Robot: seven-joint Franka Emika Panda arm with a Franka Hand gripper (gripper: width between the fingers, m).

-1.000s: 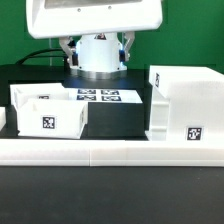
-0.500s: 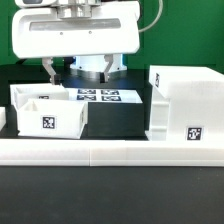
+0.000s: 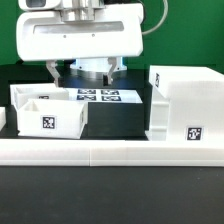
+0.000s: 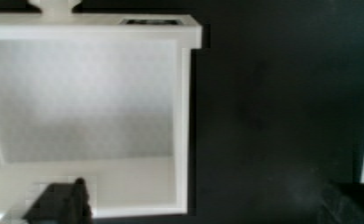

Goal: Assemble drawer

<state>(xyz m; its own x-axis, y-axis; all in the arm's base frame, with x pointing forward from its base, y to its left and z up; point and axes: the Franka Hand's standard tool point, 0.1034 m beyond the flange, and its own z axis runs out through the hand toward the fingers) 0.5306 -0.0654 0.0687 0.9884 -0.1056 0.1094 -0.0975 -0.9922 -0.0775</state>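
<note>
Below the gripper, jaws spread wide and holding nothing, sits one shallow tray with its square tag facing the exterior camera. Seen from the wrist as an open white tray directly under the fingers, with a small knob at one end (two dark fingertips show there, one close over the tray's rim). Off to the exterior view's right of the gripper, well apart from it, stands the tall box, tagged too and resting against the long white border rail. Behind the tray, almost under the arm's base, lies the marker board on the black table.

Little done so far, judging by how things lie: tray and box separate, nothing slid in, nothing lifted. Can make out a second tray just behind the first (a white sliver at the wrist picture's edge could be anything). Cannot tell from here which way the box's open front faces.

Left to do, most likely: come down over the tray's wall, close on it, carry it across to the box, line it up with an opening and push it home; then the same again for the other tray.
</note>
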